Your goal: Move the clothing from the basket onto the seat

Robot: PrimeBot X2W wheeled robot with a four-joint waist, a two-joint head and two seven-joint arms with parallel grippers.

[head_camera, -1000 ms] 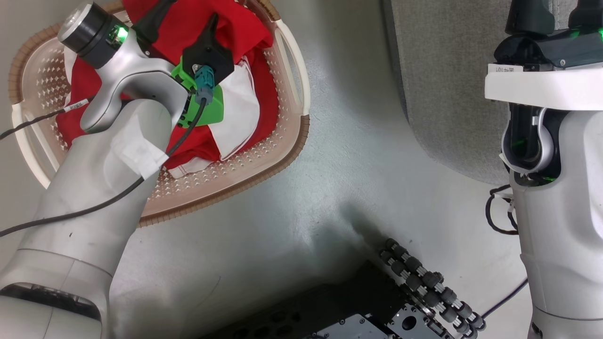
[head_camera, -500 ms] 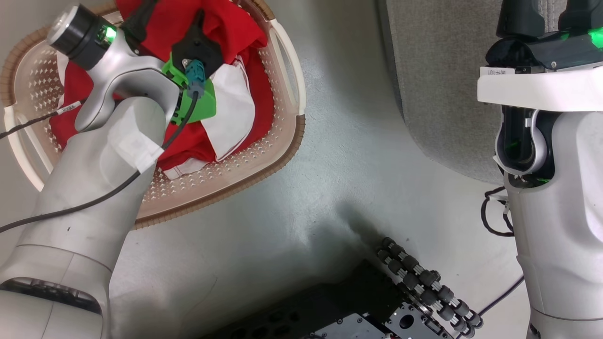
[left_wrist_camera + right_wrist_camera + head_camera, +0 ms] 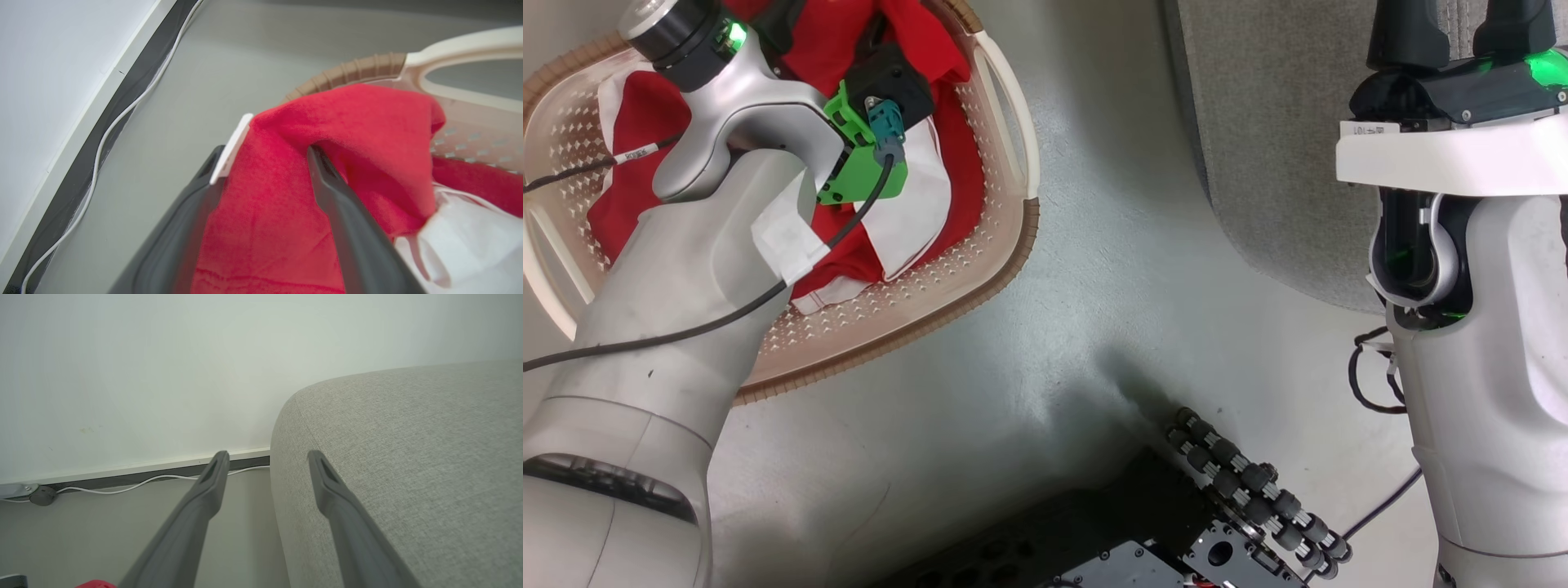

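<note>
The cream basket (image 3: 980, 287) with a brown rim stands on the floor at the upper left and holds the red and white clothing (image 3: 964, 163). My left gripper (image 3: 825, 24) reaches down into it. In the left wrist view the left gripper (image 3: 267, 157) is open, its fingers wide apart with a raised fold of the red clothing (image 3: 265, 212) bunched between them. A small white label (image 3: 231, 149) lies against the left fingertip, and the basket (image 3: 351, 71) rim shows behind. My right gripper (image 3: 267, 455) hangs open and empty at the corner of the grey seat (image 3: 408, 457), which also shows at the top right (image 3: 1274, 122).
Bare grey floor (image 3: 1111, 286) lies between the basket and the seat. My black wheeled base (image 3: 1241, 490) sits at the bottom. A white cable (image 3: 98, 151) runs along the dark baseboard by the wall.
The whole head picture has slid left and up, so the camera moved. My left wrist has shifted slightly right over the basket. Both grippers stay open.
</note>
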